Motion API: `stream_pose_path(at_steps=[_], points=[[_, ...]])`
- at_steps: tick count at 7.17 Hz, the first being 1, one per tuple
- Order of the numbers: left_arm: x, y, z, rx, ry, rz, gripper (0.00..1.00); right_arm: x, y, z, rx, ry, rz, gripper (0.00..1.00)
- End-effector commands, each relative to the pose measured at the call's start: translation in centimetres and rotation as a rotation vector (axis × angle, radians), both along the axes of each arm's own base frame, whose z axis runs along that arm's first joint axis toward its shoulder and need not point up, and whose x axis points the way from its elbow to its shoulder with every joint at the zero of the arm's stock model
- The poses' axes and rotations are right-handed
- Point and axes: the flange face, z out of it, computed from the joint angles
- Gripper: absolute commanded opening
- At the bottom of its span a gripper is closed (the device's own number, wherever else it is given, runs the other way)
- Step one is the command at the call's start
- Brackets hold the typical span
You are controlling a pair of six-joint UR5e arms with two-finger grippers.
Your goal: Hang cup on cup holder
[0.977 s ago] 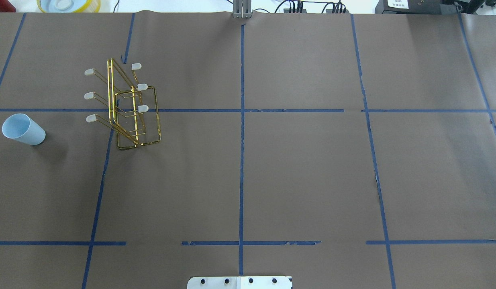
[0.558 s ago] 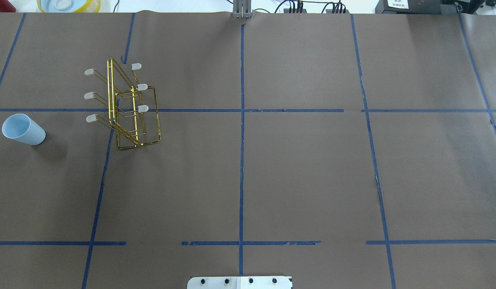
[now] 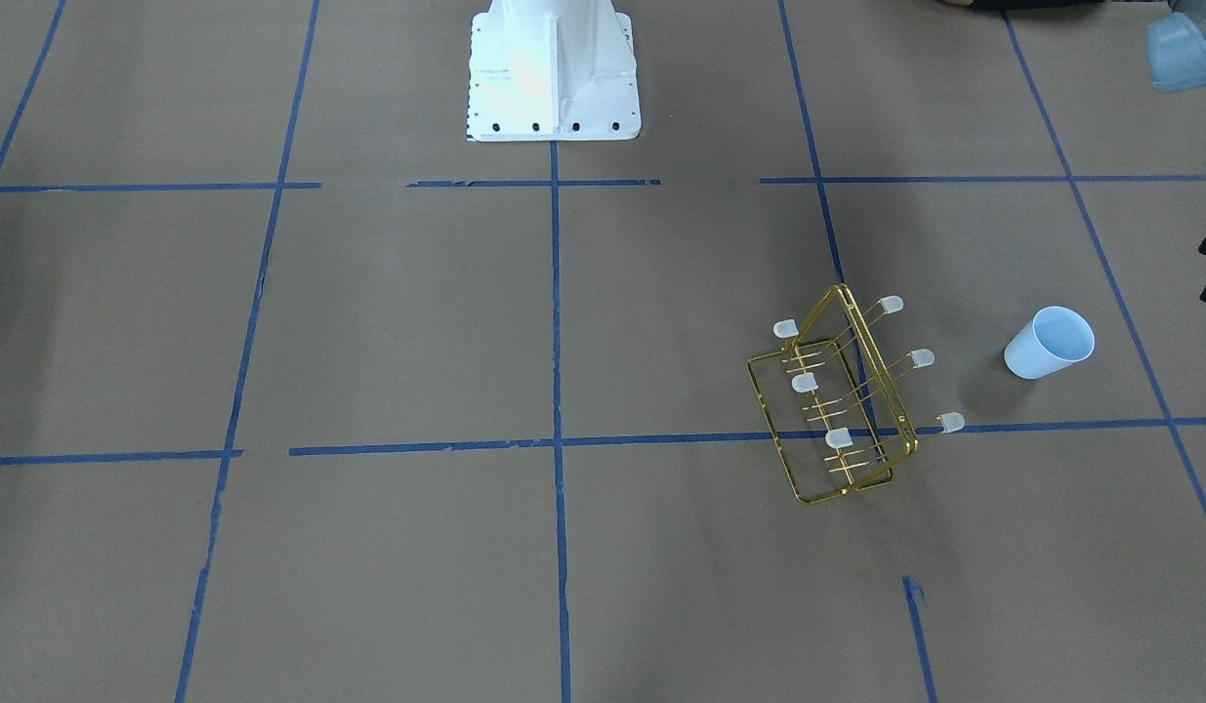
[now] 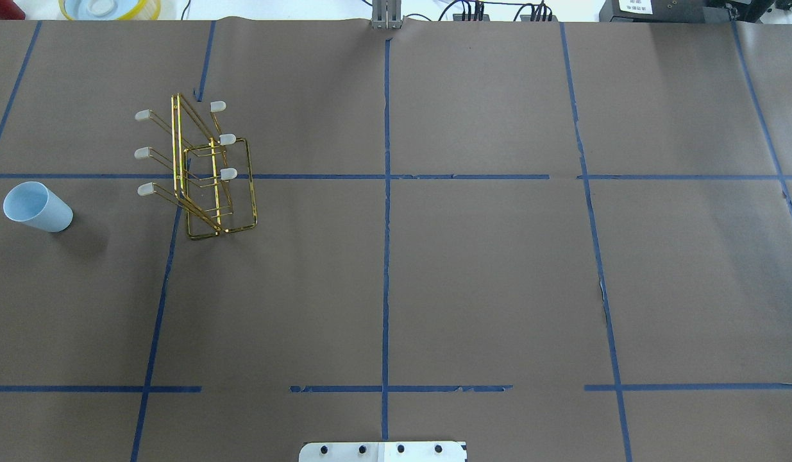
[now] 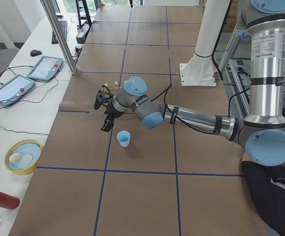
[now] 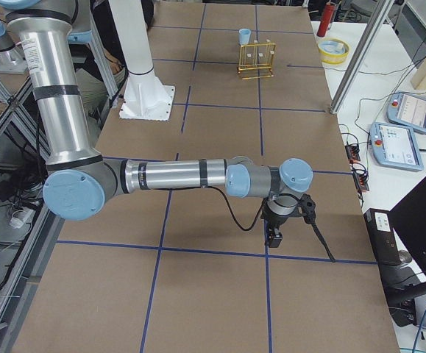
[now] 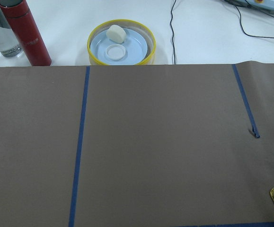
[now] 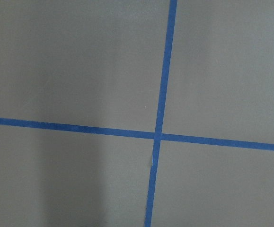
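The cup [image 4: 36,206] is a small pale blue tumbler that stands mouth up at the table's left end; it also shows in the front view [image 3: 1048,343] and the left side view [image 5: 124,138]. The cup holder [image 4: 206,173] is a gold wire rack with capped prongs, standing to the cup's right [image 3: 847,400]. My left gripper [image 5: 106,124] hangs above the table close beside the cup, not touching it; it is open. My right gripper [image 6: 273,235] hovers low over the table's far right end, empty-looking; it is open.
A yellow-rimmed bowl [image 7: 121,43] and a red bottle [image 7: 25,30] sit on the white bench beyond the table's far edge. The foot of a white post [image 3: 552,68] stands at the near middle edge. Teach pendants [image 5: 44,68] lie on the bench.
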Motion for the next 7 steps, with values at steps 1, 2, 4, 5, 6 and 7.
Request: stream_pose_path(at_steps=[1, 2, 4, 5, 6, 7], points=[[3.4, 2.9, 0.9, 0.07, 0.015, -0.089, 1.0, 0.0, 0.0, 0.0, 0.0, 0.0, 0.001, 1.0], [3.9, 4.2, 1.5, 0.109, 0.02, -0.107, 1.0, 0.0, 0.0, 0.1, -0.001, 0.0, 0.001, 1.0], [5.5, 6.0, 2.1, 0.177, 0.022, -0.164, 1.0, 0.0, 0.0, 0.0, 0.0, 0.0, 0.001, 1.0], [6.6, 6.7, 2.1, 0.2, 0.033, -0.186, 1.0, -0.1, 0.0, 0.0, 0.0, 0.0, -0.001, 1.0], [8.5, 7.3, 1.8, 0.219, 0.059, -0.219, 1.0, 0.0, 0.0, 0.1, -0.001, 0.0, 0.001, 1.0], [10.8, 7.8, 2.2, 0.216, 0.059, -0.265, 1.0, 0.0, 0.0, 0.0, 0.0, 0.0, 0.001, 1.0]])
